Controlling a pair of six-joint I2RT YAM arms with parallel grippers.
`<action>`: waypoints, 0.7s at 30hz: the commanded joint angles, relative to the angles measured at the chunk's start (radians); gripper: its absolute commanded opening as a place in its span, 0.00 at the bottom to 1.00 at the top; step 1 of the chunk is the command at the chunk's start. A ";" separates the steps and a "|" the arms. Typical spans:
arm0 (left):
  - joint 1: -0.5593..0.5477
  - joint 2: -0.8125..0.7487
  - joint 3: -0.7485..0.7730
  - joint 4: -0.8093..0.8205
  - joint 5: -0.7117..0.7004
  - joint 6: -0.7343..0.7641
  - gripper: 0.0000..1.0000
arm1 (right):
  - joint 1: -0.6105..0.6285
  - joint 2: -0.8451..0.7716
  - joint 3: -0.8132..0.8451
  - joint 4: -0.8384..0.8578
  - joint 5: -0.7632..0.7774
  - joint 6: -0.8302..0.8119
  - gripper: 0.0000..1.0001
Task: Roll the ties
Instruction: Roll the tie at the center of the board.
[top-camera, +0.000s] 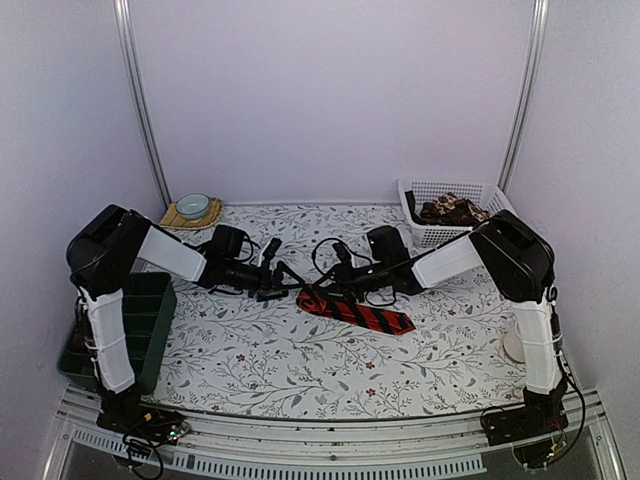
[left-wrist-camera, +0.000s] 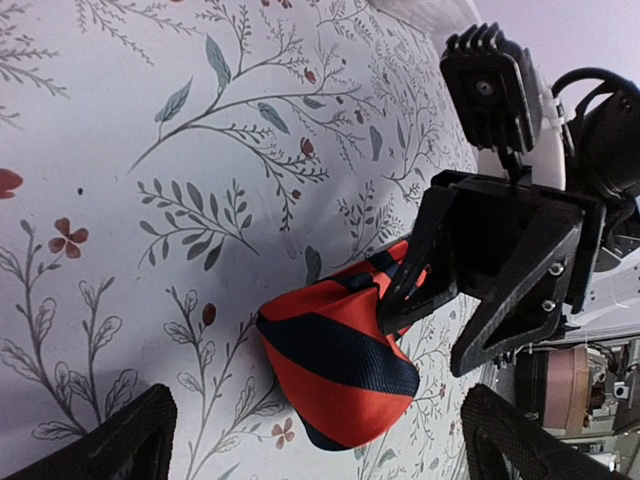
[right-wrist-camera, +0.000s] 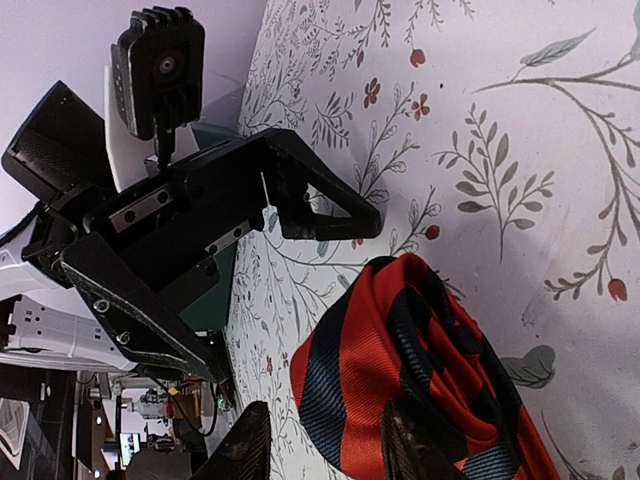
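Far left, dark green plastic compartment tray (top-camera: 148, 305) at the table edge; I see no coils in it, though my left arm hides part. My left gripper (left-wrist-camera: 318, 410) is spread wide, holding nothing, hovering just beside the started roll and facing it. The red satin necktie with black diagonal stripes (top-camera: 362, 316) lies mid-table on the floral tablecloth (top-camera: 300, 370), between my two grippers. Its left end is turned over into a loose, fat first fold (left-wrist-camera: 335, 365); the rest runs flat to the right, unrolled. My right gripper (right-wrist-camera: 325, 430) is partly closed and looks clamped on that folded end, one finger (right-wrist-camera: 405, 450) over the fabric and the other beside it; the left wrist view shows it pinching the top of the fold. Far right, at the back, a white plastic lattice basket (top-camera: 455, 184) holds a brown-patterned fabric heap (top-camera: 452, 209), likely more ties waiting. My read on progress: early. One tie barely started, most of its length to wind, none finished in view, and the basket pile untouched.
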 joint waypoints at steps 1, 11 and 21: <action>-0.033 0.024 -0.018 0.006 -0.046 -0.073 0.98 | -0.006 0.053 -0.059 -0.076 0.036 -0.006 0.38; -0.078 0.025 -0.061 0.100 -0.088 -0.224 0.84 | -0.005 0.022 -0.119 -0.023 0.027 -0.007 0.38; -0.124 0.070 -0.047 0.137 -0.094 -0.283 0.77 | 0.005 0.005 -0.123 -0.020 0.041 -0.029 0.38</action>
